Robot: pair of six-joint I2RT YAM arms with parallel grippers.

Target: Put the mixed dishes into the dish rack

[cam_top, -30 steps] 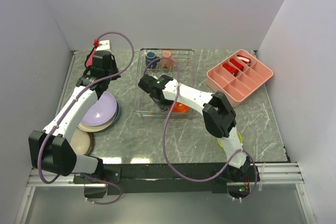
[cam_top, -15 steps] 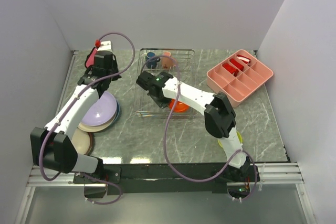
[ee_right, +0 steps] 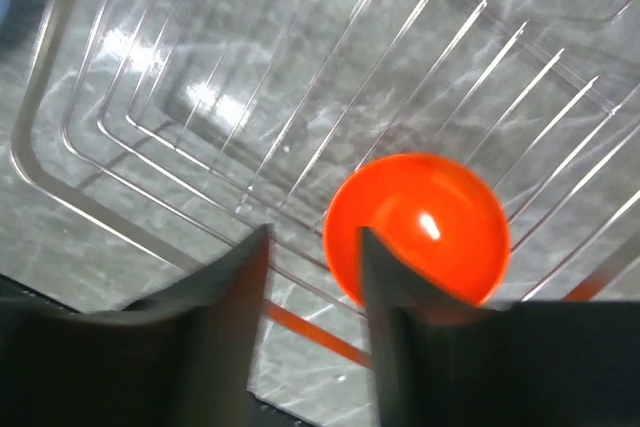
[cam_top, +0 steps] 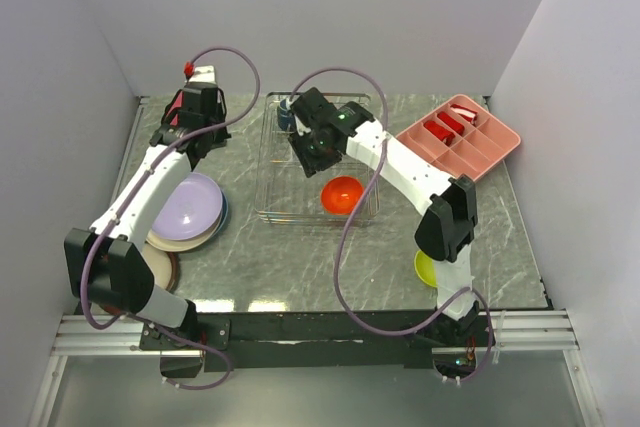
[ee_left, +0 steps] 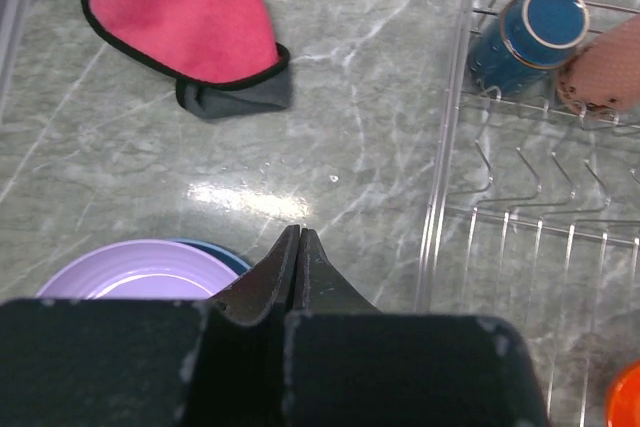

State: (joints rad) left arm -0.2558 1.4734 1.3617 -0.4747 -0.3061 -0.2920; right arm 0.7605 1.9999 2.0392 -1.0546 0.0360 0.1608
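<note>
Three dishes loaded: the orange bowl (cam_top: 342, 193) sits at the near end of the dish rack (ee_left: 437, 207), with the dark blue mug (ee_left: 530, 35) and small pink cup (ee_left: 608, 72) at the far end. The right jaws hang parted and empty above the bowl; the left jaws are clenched on nothing. Waiting on the desk (cam_top: 300, 257): the lavender plate (cam_top: 185, 209) atop the light-blue plate (ee_left: 232, 255), apparently a cream plate (cam_top: 160, 269), and the yellow-green bowl (cam_top: 426, 269).

We find no writing, number, brand or sign that we can read on the dish rack (cam_top: 285, 199), the orange bowl (cam_top: 342, 193), the pink tray (cam_top: 455, 173) or the red cloth (ee_left: 180, 7).
</note>
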